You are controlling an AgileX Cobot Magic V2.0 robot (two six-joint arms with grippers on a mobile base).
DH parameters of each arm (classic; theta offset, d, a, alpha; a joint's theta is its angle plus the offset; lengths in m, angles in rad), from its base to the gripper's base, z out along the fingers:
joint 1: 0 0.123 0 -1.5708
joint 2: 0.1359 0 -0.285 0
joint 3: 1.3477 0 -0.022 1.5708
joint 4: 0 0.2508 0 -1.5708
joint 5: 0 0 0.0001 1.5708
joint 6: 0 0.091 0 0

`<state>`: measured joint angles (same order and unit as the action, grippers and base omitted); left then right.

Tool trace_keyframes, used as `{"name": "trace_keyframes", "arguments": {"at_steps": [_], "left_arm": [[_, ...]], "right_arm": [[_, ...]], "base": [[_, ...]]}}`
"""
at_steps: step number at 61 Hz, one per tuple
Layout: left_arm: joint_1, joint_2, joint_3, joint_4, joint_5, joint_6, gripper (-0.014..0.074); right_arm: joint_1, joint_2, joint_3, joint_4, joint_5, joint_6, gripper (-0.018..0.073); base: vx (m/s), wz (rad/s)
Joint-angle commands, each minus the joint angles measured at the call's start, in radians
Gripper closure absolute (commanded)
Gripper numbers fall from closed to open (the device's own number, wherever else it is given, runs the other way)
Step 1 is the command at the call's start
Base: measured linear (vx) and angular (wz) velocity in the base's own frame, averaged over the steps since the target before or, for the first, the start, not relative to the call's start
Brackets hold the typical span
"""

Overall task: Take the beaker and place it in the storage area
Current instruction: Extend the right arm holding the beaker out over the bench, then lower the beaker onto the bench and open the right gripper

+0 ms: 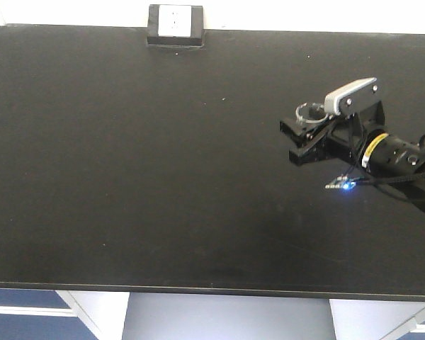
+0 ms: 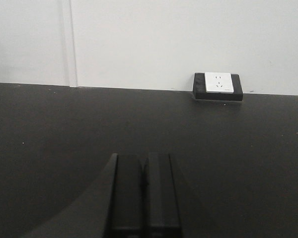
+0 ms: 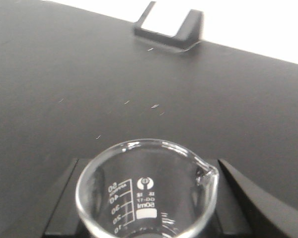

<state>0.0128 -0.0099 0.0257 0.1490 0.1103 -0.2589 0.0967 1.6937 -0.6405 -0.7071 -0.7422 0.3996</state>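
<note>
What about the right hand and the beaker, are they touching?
Touching. The right wrist view shows the beaker wedged in the right hand, with its black fingers pressed against the glass on both sides.

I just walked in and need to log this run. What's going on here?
The right gripper holds the small glass beaker between its fingers over the right side of the black benchtop, the storage area. The beaker does not touch the surface. The left gripper is shut and empty, facing the outlet box at the back edge.
</note>
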Motion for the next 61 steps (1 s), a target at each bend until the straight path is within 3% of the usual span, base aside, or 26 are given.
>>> {"name": "trace_keyframes", "arguments": {"at_steps": [1,12,27,39,47,61], "left_arm": [[-0.006,-0.018,0.022,-0.006,-0.085,-0.006,0.0605],[-0.006,-0.018,0.022,-0.006,-0.085,-0.006,0.0605],[-0.006,-0.018,0.022,-0.006,-0.085,-0.006,0.0605],[-0.006,-0.018,0.022,-0.006,-0.085,-0.006,0.0605],[-0.006,-0.018,0.022,-0.006,-0.085,-0.006,0.0605],[-0.006,-0.018,0.022,-0.006,-0.085,-0.006,0.0605]], "right_arm": [[-0.004,-0.016,-0.001,0.005,-0.091,-0.024,0.0559],[-0.004,0.054,0.006,0.025,-0.112,-0.024,0.0559],[-0.004,0.164,0.006,0.106,-0.25,-0.024,0.0559],[-0.004,0.275,0.006,0.123,-0.519,-0.106,0.0559],[-0.004,0.337,0.006,0.133,-0.548,-0.116,0.0559],[-0.004,0.361,0.006,0.136,-0.558,-0.256,0.0559]], "base": [[0.0,0.0],[0.0,0.0],[0.0,0.0],[0.0,0.0],[0.0,0.0],[0.0,0.0]]}}
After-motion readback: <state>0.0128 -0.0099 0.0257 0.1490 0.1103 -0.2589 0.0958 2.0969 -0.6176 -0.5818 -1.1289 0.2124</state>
